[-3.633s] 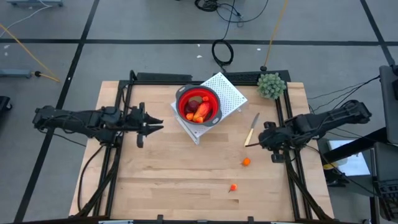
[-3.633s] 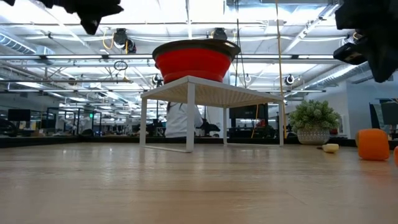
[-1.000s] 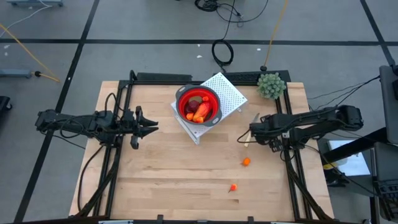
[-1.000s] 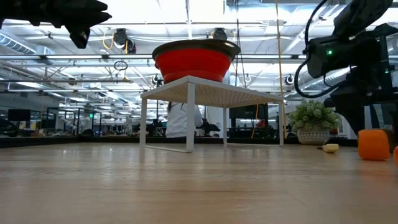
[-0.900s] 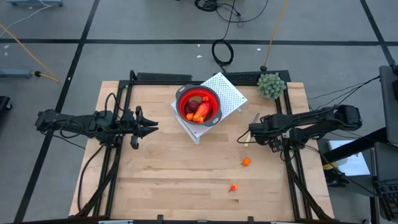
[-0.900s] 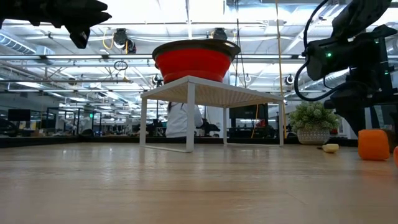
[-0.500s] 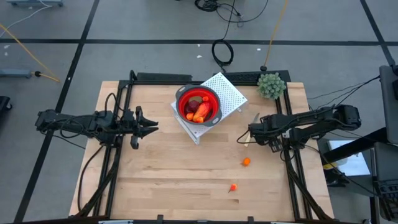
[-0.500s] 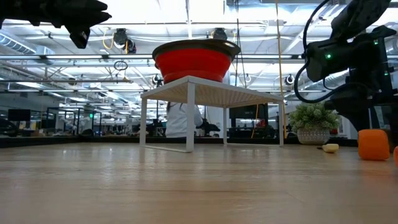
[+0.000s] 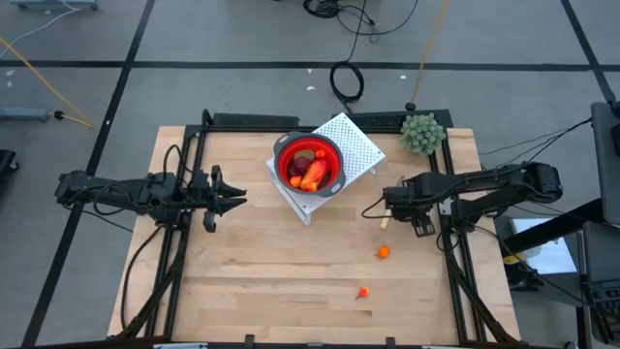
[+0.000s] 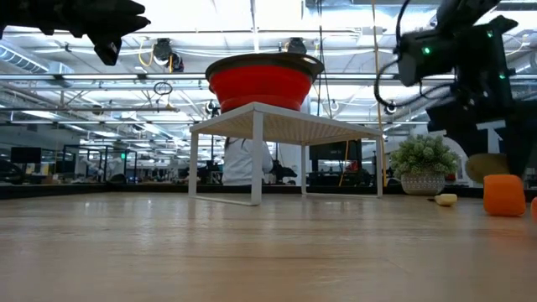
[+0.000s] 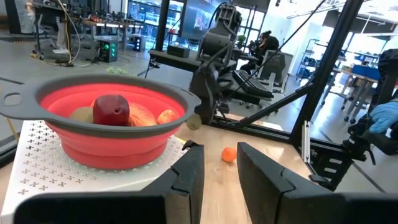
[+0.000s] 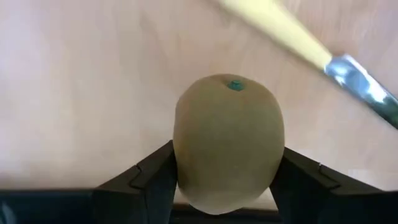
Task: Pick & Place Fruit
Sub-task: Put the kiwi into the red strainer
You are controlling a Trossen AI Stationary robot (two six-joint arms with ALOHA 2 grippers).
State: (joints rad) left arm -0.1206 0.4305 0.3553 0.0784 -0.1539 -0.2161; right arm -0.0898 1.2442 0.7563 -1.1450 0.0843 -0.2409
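Note:
My right gripper (image 12: 227, 180) hangs over the table's right part and is shut on a brown oval fruit (image 12: 229, 143); this fruit also shows under the gripper in the low view (image 10: 485, 166). Its hand (image 9: 399, 202) covers the fruit in the high view. A red bowl (image 9: 310, 165) on a white perforated stand (image 9: 354, 145) holds a dark red ball (image 11: 111, 110) and other fruit pieces. Two small orange bits (image 9: 384, 252) (image 9: 363, 291) lie on the wood. My left gripper (image 11: 221, 180) waits level at the left, open, with nothing between its fingers. My right gripper pinches the brown oval fruit by its two long sides (image 12: 186, 165) between its two fingers. The fingers come from above, pointing down. The fruit is lifted clear of the table, its green-dotted end (image 12: 234, 85) pointing away from the hand.
A pale-handled knife (image 12: 280, 25) lies on the wood just beyond the held fruit. A green bushy plant (image 9: 422, 133) stands at the far right corner. Dark frame rails (image 9: 189, 174) run along both sides of the table. Bare wood lies at the near left.
My right gripper has come down toward the table and drifted a little toward the table's far edge. The brown oval fruit is now in its grip and hangs just clear of the wood.

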